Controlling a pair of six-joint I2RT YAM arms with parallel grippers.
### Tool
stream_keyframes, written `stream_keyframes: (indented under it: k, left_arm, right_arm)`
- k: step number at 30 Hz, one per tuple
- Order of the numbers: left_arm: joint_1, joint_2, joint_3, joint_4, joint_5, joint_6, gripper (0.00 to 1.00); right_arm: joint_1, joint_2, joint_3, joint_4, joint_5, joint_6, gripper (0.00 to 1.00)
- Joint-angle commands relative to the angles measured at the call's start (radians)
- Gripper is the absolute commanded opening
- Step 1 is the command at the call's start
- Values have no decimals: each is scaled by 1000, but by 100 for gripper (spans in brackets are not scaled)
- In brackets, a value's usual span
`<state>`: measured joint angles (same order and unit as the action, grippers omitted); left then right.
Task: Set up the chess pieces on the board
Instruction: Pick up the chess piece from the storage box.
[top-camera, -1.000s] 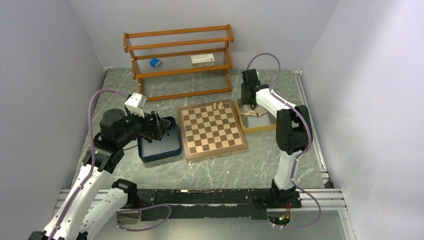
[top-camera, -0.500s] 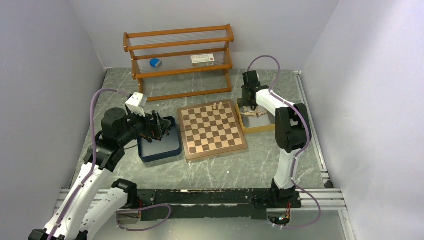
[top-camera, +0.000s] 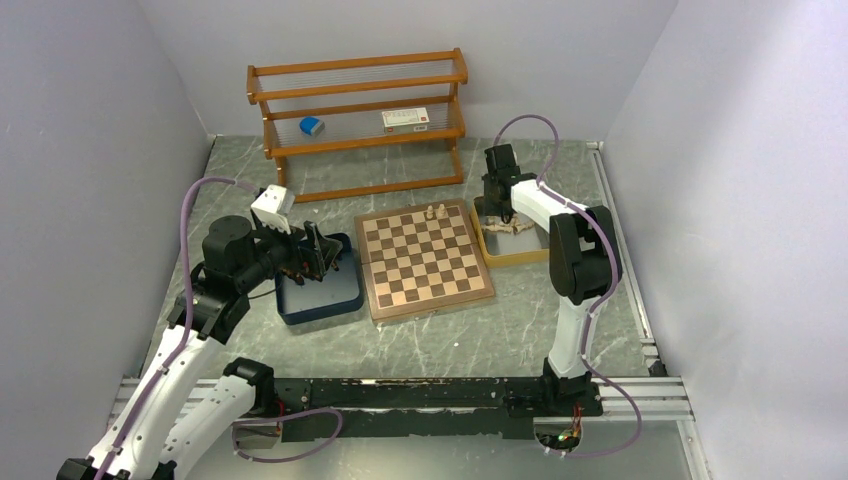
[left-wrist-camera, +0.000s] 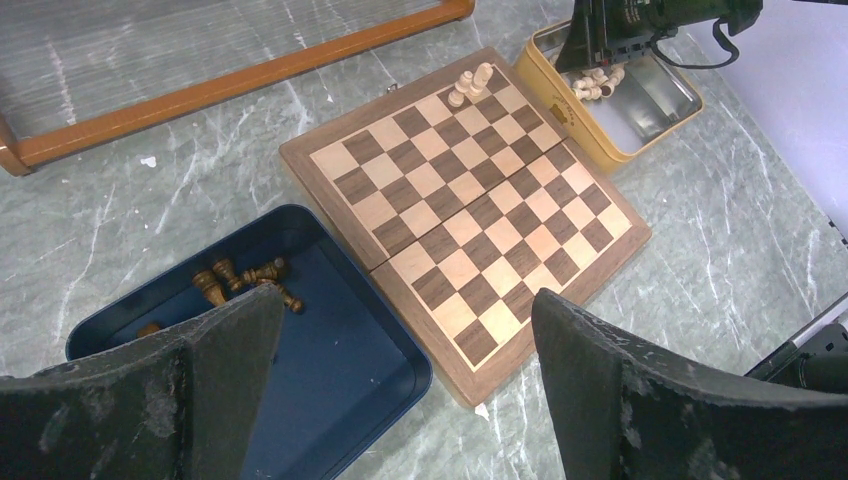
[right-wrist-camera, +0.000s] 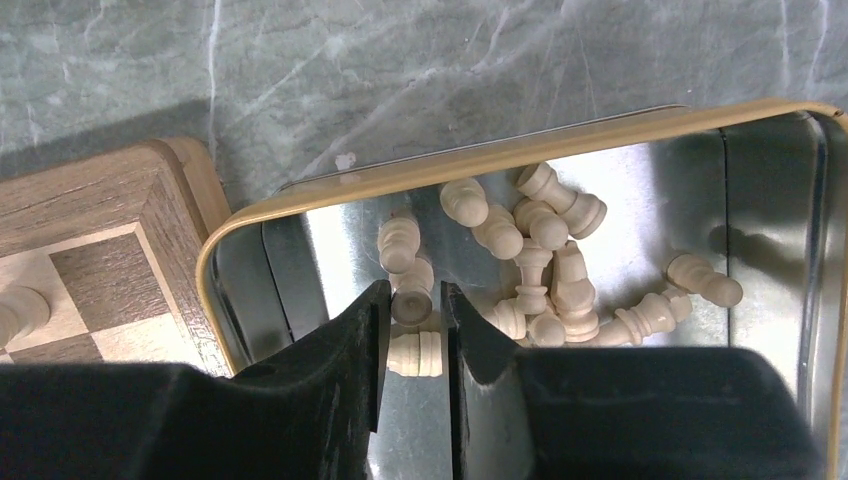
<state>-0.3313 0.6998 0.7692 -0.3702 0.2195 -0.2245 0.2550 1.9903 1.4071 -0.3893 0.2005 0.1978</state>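
Top external, marble table (top-camera: 450, 340), lilac walls (top-camera: 80, 120), left hand (top-camera: 318, 250) apart, right hand (top-camera: 492, 212) grip unclear

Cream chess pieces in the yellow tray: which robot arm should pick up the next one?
Right. The right gripper is down in the yellow tray, its fingers either side of a cream piece. The left gripper hangs wide open over the navy tray, across the board.

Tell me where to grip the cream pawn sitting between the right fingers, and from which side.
Pinch the pawn across its flat round base, straight down, as the right gripper is lined up. It sits on the board side of the heap, so one finger gets bare tray floor; the other must slip beside its neighbours. Another piece lies close by, so a deep pinch may catch both.
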Motion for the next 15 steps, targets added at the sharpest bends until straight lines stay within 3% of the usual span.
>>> stream_keyframes:
  k: [1, 15]
  left_arm:
    - [-9, -5, -8, 16, -11, -1, 99]
    - [-9, -8, -8, 15, -9, -2, 99]
  right_arm:
    - [-6, -3, -14, 7, 6, 5, 28]
    - [1, -31, 18, -39, 52, 15, 16]
